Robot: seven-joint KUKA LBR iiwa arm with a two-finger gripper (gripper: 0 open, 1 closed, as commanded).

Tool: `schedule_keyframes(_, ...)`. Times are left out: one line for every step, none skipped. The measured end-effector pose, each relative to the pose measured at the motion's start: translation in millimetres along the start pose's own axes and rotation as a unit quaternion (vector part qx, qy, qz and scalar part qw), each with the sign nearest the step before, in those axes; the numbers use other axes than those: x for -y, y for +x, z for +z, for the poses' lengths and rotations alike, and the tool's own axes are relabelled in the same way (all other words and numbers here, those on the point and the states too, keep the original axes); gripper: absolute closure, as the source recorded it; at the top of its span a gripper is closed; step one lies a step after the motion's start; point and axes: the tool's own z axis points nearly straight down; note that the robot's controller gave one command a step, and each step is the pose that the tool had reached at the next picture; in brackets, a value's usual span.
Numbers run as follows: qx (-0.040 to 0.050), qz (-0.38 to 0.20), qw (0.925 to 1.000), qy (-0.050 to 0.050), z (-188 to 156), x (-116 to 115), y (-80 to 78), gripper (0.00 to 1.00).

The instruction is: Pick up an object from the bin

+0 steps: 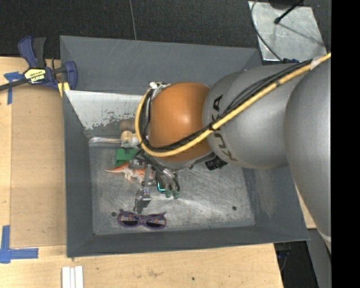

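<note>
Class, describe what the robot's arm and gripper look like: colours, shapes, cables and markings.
The arm is built of thick, rounded silver-grey segments with dark lettering on one. A glossy orange dome-shaped cover caps the wrist. A yellow cable and black cables run along the arm and loop round the cover. Below it, the gripper is small, dark metal.

Everything beyond the bin [76,197] from 10 round to 1 o'clock is flat black background [185,22], floor or backdrop, can't tell which. A thin pale line [134,19] drops straight through it near 12. At 1 o'clock there's a mottled pale grey patch [287,36] with a dark rod [288,12] crossing it.
</note>
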Motion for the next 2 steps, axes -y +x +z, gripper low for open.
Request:
schedule_keyframes(0.0037, 0.002, 1.0, -0.001, -3.9, 0.7, -2.1, 0.0)
schedule_keyframes(0.0106, 0.013, 0.9999, -0.003, 60.4, 36.0, -60.7, 0.0)
